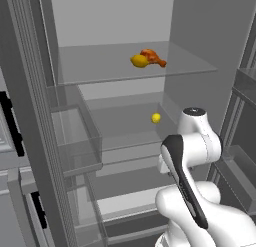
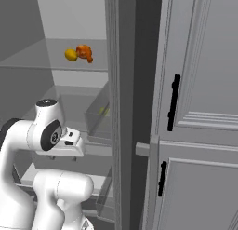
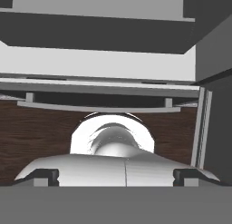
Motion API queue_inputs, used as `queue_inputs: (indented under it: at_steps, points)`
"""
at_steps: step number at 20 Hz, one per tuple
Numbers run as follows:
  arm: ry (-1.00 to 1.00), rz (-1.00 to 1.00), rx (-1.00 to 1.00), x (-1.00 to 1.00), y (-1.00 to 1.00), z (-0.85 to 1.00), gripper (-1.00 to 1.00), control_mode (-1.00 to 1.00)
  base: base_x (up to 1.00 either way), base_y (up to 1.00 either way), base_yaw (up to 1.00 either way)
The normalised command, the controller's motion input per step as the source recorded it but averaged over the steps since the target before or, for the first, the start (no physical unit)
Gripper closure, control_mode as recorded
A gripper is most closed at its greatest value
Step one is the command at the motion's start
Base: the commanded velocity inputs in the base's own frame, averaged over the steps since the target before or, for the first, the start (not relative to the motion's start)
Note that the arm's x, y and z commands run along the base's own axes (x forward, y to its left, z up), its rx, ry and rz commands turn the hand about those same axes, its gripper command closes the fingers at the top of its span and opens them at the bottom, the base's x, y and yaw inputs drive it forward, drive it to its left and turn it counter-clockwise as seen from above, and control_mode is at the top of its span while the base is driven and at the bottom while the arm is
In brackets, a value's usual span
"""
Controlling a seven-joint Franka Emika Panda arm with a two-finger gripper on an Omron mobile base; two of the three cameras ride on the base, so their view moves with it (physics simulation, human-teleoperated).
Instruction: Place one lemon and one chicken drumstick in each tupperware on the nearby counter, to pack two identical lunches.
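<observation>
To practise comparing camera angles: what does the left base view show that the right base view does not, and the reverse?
Left base view alone: a clear look at the second lemon lying loose on the lower glass shelf, and the fridge's left door bins.

Right base view alone: grey panelled cabinet doors with black bar handles to the right of the fridge.

Both: a lemon touching the chicken drumstick on the upper glass shelf, plus the white arm.

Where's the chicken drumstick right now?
The chicken drumstick lies on the upper glass shelf of the open fridge, touching a lemon on its left in the left base view.
</observation>
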Motion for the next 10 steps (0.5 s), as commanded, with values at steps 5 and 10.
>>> queue_inputs:
  at_steps: [5,10]
  points:
    - [-0.04,0.0,0.0,0.14,0.0,0.0,-1.0,-1.0,0.0,0.0,0.0]
    - [-0.32,0.09,-0.04,0.28,0.12,0.01,-1.0,-1.0,0.0,0.0,0.0]
